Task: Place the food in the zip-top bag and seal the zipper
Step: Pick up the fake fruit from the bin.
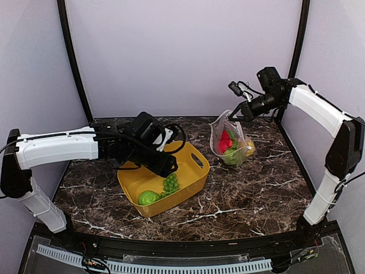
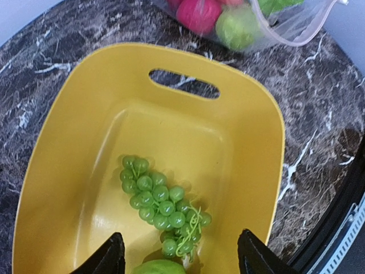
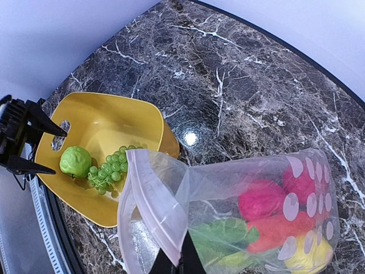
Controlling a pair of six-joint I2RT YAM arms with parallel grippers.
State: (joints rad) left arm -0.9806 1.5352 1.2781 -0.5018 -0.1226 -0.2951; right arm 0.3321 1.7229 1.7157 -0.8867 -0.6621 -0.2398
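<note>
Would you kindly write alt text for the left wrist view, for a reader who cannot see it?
Green grapes lie in a yellow tub, ahead of the open left gripper. Beyond the tub, the zip-top bag holds red and green food.

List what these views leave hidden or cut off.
- Left wrist: green round fruit, cut by the bottom edge.
- Right wrist: right gripper, fingers mostly below the frame.
- Top: left gripper fingertips, hidden under its own wrist.
- Top: food inside the zip-top bag, too small to name.

Grapes (image 1: 170,184) in tub (image 1: 191,177); bag (image 1: 220,129) right of tub, on table (image 1: 245,194)
</note>
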